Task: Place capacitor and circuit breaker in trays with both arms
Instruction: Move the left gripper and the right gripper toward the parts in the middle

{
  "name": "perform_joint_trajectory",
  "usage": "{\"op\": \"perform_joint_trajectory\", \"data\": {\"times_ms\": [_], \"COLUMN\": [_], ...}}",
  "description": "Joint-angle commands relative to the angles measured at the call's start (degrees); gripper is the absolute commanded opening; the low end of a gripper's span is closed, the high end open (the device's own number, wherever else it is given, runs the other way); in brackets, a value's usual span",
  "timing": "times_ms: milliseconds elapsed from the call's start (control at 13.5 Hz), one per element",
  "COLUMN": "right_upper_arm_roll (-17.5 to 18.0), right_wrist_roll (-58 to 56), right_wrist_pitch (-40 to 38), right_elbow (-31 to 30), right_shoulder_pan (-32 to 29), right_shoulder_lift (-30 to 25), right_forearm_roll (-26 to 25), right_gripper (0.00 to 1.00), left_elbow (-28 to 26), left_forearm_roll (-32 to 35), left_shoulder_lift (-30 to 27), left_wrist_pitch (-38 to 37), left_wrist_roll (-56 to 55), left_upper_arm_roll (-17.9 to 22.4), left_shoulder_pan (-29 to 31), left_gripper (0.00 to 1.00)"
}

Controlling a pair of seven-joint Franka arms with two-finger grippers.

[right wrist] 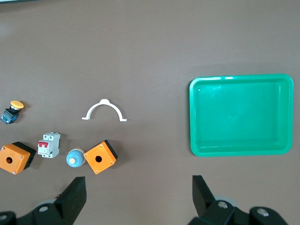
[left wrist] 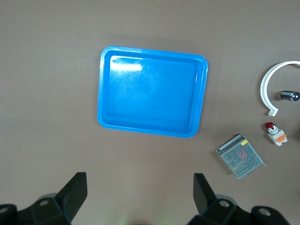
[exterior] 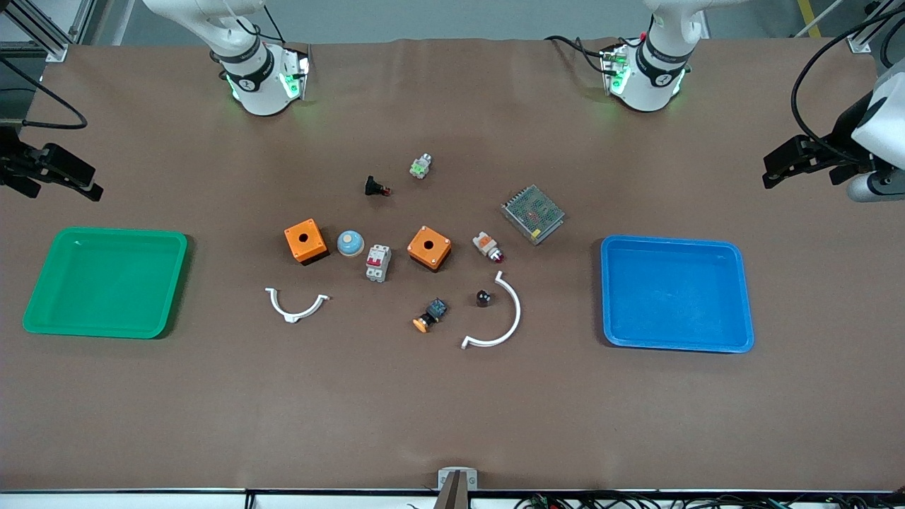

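Observation:
The capacitor [exterior: 483,297] is a tiny black cylinder lying on the table inside the curve of a white arc piece [exterior: 503,318]; it also shows in the left wrist view [left wrist: 290,95]. The circuit breaker [exterior: 378,262], grey-white with red levers, stands between two orange boxes; it also shows in the right wrist view [right wrist: 48,145]. My left gripper [exterior: 785,164] [left wrist: 139,187] is open and empty, up over the table's end by the blue tray [exterior: 675,293] [left wrist: 152,91]. My right gripper [exterior: 63,173] [right wrist: 138,187] is open and empty, up over the table's end by the green tray [exterior: 106,283] [right wrist: 241,115].
Two orange boxes [exterior: 305,240] [exterior: 429,247], a blue round button [exterior: 350,243], an orange-capped button [exterior: 430,315], a white-and-orange lamp [exterior: 488,247], a mesh-covered power supply [exterior: 533,213], a black red-tipped part [exterior: 376,187], a small green-marked part [exterior: 421,166] and a second white arc [exterior: 295,306] lie mid-table.

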Motion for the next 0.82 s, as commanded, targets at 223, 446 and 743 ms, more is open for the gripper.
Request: {"op": "perform_joint_trajectory", "data": {"times_ms": [223, 446, 743], "right_upper_arm_roll": [0.6, 0.6, 0.6], "right_wrist_roll": [0.5, 0.6, 0.6], "right_wrist_pitch": [-0.6, -0.6, -0.6], "right_elbow": [1.4, 1.4, 1.4], "right_shoulder_pan": [-0.7, -0.7, -0.6], "right_shoulder_lift": [0.7, 0.7, 1.0], "right_forearm_roll": [-0.7, -0.6, -0.4], "right_gripper": [1.00, 1.00, 1.00], "left_elbow": [1.1, 1.0, -0.5], "left_forearm_roll": [0.6, 0.1, 0.8], "left_shoulder_lift": [0.6, 5.1, 11.7], "left_wrist_pitch": [-0.8, 0.7, 9.9], "left_wrist_roll": [1.8, 1.1, -6.5], "left_upper_arm_roll": [-0.4, -0.8, -1.5], "left_shoulder_pan": [-0.3, -0.7, -8.2], "left_gripper": [1.00, 1.00, 1.00]}}
